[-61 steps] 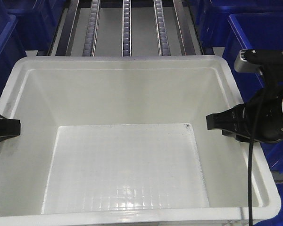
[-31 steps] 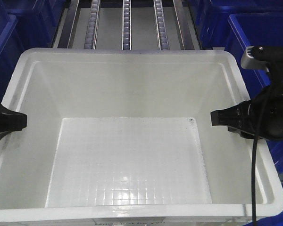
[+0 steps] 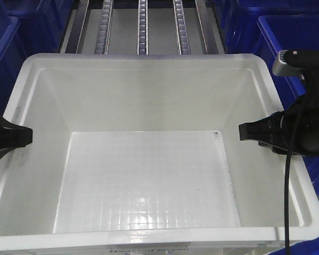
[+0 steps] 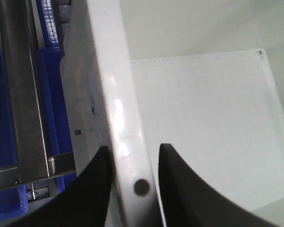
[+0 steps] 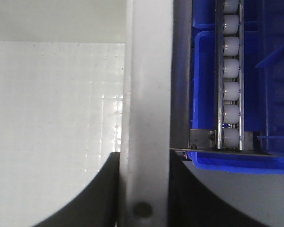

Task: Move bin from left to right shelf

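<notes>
A thin pinch could slip off the rim, or uneven arm travel could tilt the large white rectangular plastic bin point(image 3: 149, 90), which sits before metal roller rails point(image 3: 142, 32) between blue plastic bins point(image 3: 292, 37). The left gripper point(image 4: 133, 149) and right gripper point(image 5: 143, 156) reach in level from opposite sides, each clamped on a side rim.

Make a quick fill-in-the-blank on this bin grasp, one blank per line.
The bin is ____ in colour.
The left claw and right claw each straddle the bin's top ____.
The bin holds ____ inside.
The neighbouring crates are ____ plastic.
Missing words: white; rim; nothing; blue.
</notes>
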Controlling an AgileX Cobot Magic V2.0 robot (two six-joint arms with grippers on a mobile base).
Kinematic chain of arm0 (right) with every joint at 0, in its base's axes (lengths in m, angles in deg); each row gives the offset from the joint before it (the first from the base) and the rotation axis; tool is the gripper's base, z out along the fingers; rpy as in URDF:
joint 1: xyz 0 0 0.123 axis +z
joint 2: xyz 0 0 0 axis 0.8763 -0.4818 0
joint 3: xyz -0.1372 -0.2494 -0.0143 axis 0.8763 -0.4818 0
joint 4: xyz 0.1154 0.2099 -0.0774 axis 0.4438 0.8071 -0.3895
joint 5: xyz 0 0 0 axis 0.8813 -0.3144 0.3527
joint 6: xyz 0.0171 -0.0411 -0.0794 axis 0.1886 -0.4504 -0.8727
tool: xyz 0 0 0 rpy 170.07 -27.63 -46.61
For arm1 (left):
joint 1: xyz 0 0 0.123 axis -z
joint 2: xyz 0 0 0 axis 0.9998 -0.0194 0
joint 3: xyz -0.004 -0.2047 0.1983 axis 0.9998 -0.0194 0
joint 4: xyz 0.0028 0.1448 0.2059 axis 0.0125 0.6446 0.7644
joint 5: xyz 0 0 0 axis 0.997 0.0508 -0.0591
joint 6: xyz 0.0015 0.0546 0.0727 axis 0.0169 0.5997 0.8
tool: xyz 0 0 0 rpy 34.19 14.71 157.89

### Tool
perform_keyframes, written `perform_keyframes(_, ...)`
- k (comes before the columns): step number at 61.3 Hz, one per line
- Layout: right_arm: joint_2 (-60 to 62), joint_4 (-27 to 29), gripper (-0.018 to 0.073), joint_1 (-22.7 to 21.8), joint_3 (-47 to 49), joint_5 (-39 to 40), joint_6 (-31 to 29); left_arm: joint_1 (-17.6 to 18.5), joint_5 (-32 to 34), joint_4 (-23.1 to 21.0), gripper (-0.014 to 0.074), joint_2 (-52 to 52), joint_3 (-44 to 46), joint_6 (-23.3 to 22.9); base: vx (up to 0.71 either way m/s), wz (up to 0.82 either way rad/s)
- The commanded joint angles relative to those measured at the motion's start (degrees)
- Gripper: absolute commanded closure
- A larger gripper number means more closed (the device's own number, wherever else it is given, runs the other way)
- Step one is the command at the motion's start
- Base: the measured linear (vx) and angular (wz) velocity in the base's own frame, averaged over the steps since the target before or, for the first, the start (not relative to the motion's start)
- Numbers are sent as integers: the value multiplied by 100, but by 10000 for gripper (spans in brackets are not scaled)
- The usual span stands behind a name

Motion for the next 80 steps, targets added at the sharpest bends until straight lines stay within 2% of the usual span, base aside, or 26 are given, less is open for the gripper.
perform_keyframes(1, 148, -870, 523, -100, 196, 332, 110, -5, 456, -56, 524, 174, 226, 241, 0, 0)
perform_keyframes(80, 148, -870, 523, -100, 196, 332, 110, -5, 456, -56, 524, 174, 226, 236, 0, -1)
